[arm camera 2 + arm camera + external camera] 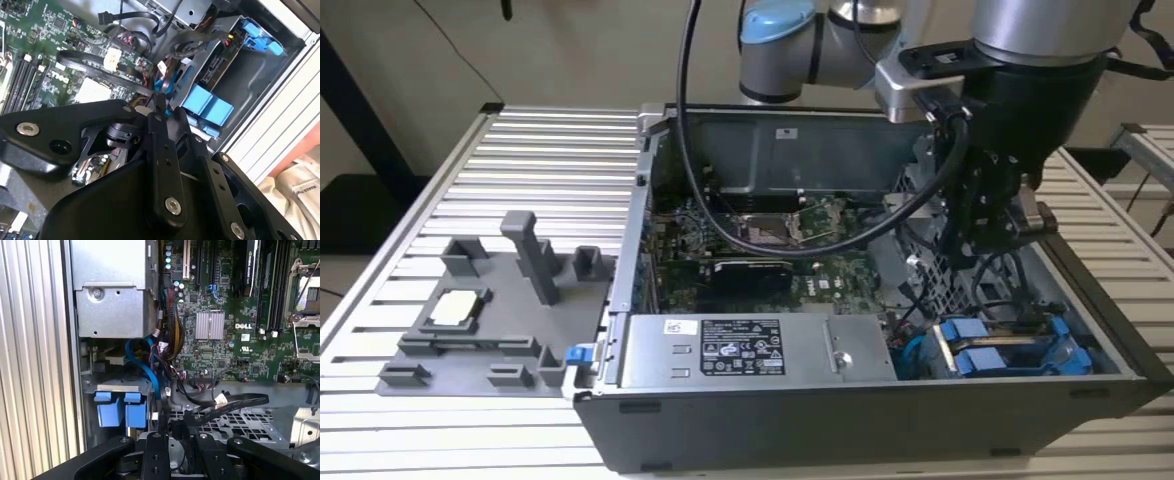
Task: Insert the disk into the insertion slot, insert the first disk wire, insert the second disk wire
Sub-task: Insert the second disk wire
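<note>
**Figure.** Wire stage of the drive installation, as I saw it from the remote station. The claw (987, 250) hung inside the open computer case (854, 430), at about three o'clock of the case in the exterior view. It was partly apart and not clamped on anything. In the first wrist view, a flat black wire (240, 402) with a white tag ended just beside its tip. Below the claw lay the insertion slot (240, 422), a drive bay with blue handles. The disk (987, 360) sat in it, with the blue handle ends showing at about five o'clock of the case. I therefore judged the disk step done and a wire step in hand. The motherboard (774, 250) lay toward nine o'clock from the claw, and the power supply box (727, 345) toward seven o'clock. The case stood on the ribbed table (520, 170). In my judgement, the next move called for squaring a connector to its port among crowded cables.
</note>
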### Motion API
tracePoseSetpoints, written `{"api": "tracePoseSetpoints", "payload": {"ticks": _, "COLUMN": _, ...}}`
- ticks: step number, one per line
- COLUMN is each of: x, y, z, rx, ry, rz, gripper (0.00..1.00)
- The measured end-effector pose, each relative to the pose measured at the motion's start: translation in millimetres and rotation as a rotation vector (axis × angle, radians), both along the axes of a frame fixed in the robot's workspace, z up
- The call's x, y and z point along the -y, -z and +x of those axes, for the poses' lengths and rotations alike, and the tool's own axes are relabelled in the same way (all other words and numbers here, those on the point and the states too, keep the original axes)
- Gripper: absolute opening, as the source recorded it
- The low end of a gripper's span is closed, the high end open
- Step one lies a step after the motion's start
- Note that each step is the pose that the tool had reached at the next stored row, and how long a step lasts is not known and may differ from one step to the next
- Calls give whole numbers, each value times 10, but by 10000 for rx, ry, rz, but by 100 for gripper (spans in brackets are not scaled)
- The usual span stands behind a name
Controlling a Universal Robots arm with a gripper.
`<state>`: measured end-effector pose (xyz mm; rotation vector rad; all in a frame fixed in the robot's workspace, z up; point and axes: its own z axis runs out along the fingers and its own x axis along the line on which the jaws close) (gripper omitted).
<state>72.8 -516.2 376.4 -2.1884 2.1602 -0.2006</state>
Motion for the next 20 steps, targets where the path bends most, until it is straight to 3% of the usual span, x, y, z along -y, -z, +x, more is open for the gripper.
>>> {"api": "tracePoseSetpoints", "payload": {"ticks": 10, "x": -18, "y": 39, "z": -58, "rx": 236, "ry": -437, "rz": -45, "gripper": 27}}
{"api": "tracePoseSetpoints", "payload": {"ticks": 17, "x": -28, "y": 54, "z": -110, "rx": 364, "ry": -692, "rz": -62, "gripper": 27}}
{"api": "tracePoseSetpoints", "payload": {"ticks": 20, "x": -30, "y": 63, "z": -114, "rx": 487, "ry": -741, "rz": -74, "gripper": 27}}
